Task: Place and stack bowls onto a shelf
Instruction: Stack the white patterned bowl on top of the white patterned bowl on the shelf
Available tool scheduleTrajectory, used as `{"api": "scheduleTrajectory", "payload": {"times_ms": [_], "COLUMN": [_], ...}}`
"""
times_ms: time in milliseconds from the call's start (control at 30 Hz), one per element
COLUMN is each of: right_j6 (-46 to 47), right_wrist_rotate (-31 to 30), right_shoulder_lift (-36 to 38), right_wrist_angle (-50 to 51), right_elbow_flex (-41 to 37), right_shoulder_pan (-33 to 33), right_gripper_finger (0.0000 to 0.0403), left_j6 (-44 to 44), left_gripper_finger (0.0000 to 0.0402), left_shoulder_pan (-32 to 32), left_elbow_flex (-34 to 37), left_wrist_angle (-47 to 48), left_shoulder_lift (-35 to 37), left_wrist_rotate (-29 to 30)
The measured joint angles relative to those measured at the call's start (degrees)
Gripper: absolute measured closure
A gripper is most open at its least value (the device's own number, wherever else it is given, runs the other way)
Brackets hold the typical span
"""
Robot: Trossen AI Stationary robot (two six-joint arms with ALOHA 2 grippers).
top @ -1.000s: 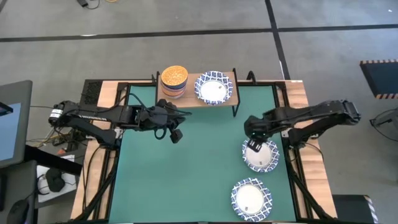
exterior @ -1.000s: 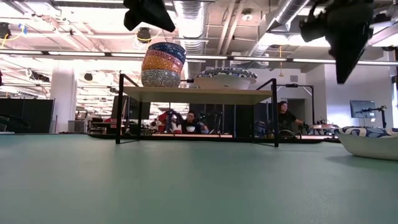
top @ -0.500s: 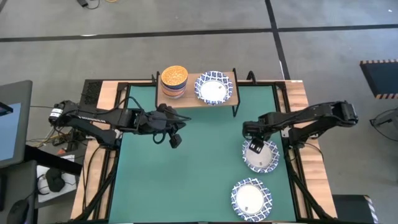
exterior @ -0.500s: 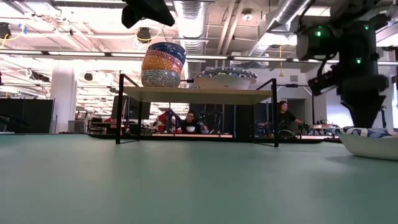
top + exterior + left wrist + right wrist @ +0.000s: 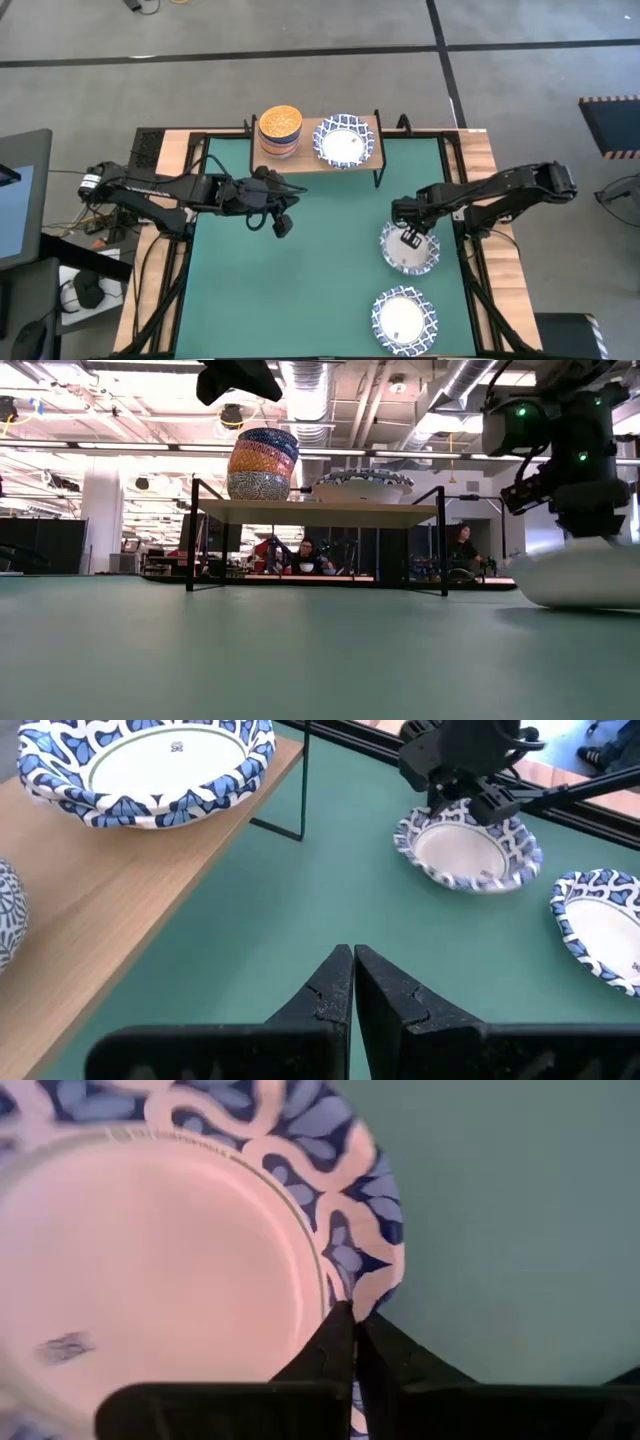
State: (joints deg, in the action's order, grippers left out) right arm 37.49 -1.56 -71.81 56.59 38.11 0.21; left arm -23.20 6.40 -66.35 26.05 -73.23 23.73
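In the low view, the white bowl (image 5: 585, 572) under the right gripper (image 5: 585, 532) was blurred and ran off the picture's right edge, its blue pattern unreadable. The right wrist view cut off most of that bowl, showing only part of its rim and centre. In the left wrist view, the second table bowl (image 5: 602, 925) and the shelf bowl (image 5: 150, 765) were cropped by the edges. The stacked small bowls (image 5: 280, 130) hid one another from above.
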Motion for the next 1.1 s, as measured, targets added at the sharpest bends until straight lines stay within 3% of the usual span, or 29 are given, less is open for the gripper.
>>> {"api": "scheduleTrajectory", "payload": {"times_ms": [300,600,833,1100], "right_j6": [6.33,4.11,-4.21,-9.98], "right_wrist_rotate": [-2.18,-9.17,-15.06,-15.28], "right_shoulder_lift": [1.94,3.25,3.21,3.17], "right_wrist_angle": [0.14,-0.14,-1.74,-12.99], "right_elbow_flex": [7.59,20.61,31.01,34.86], "right_shoulder_pan": [5.40,4.93,-2.60,-16.56], "right_gripper_finger": [0.0381,0.0380,0.0380,0.0373], "left_j6": [0.33,1.36,1.22,-0.32], "left_gripper_finger": [0.0396,0.0349,0.0325,0.0321], "left_shoulder_pan": [-2.34,-5.20,-5.93,-5.86], "left_elbow_flex": [0.00,0.00,0.00,0.00], "left_wrist_angle": [-0.09,-0.42,-2.46,-3.70], "left_shoulder_lift": [0.02,0.02,0.02,0.04], "left_wrist_rotate": [-0.48,-3.01,-4.73,-5.18]}}
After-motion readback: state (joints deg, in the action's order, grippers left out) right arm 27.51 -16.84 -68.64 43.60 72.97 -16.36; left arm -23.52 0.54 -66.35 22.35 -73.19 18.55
